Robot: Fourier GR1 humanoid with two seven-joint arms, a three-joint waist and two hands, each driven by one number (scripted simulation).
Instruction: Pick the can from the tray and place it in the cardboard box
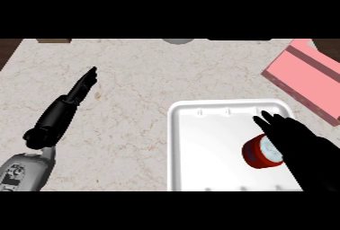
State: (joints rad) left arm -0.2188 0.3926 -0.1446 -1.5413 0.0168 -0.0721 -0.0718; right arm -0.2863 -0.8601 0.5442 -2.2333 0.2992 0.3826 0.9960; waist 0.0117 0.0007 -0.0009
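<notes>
Head view, round red can (260, 152), glossy white tray (199, 148), marbled counter (133, 90)

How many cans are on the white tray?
1. A red can sits at the right side of the white tray, partly behind the right robot hand, which may hide more.

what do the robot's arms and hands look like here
The left hand is black and slender, tapering to thin fingers on a rounded black wrist section, which joins a grey forearm with small dark markings. The right hand is also black and shows as a broad dark shape; its forearm cannot be made out. No cables show.
</notes>
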